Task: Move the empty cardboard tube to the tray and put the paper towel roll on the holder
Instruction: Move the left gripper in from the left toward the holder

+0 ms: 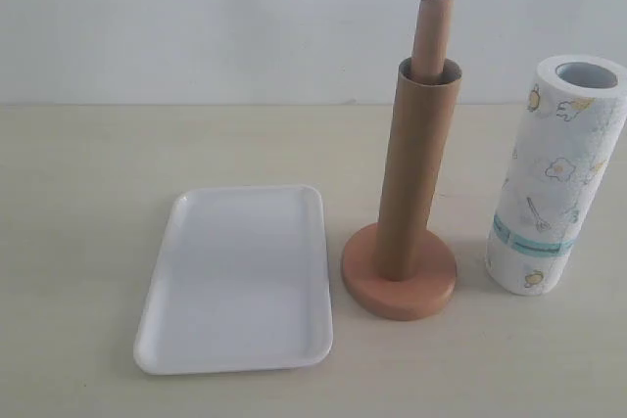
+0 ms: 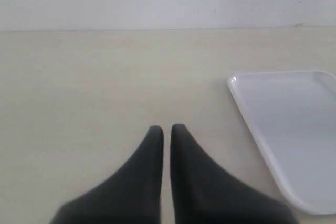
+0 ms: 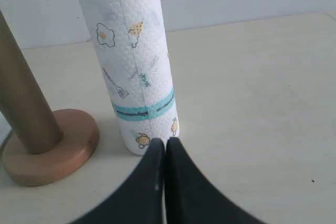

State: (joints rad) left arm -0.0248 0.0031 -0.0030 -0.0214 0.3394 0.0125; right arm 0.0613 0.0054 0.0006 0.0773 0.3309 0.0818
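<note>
The brown cardboard tube (image 1: pixel 415 173) stands slipped over the upright dowel of the wooden holder (image 1: pixel 399 286); the dowel's rounded top (image 1: pixel 432 31) sticks out above it. The white tray (image 1: pixel 235 276) lies flat to the holder's left. The paper towel roll (image 1: pixel 554 178) stands upright to the holder's right, teal band low. Neither gripper shows in the exterior view. My left gripper (image 2: pixel 166 129) is shut over bare table, beside a corner of the tray (image 2: pixel 294 129). My right gripper (image 3: pixel 165 143) is shut, its tips in front of the roll's (image 3: pixel 134 61) base, with the holder's base (image 3: pixel 50 148) and the tube (image 3: pixel 21 103) beside.
The things stand on a pale beige tabletop (image 1: pixel 88 203) that meets a plain light wall (image 1: pixel 196 17) at the back.
</note>
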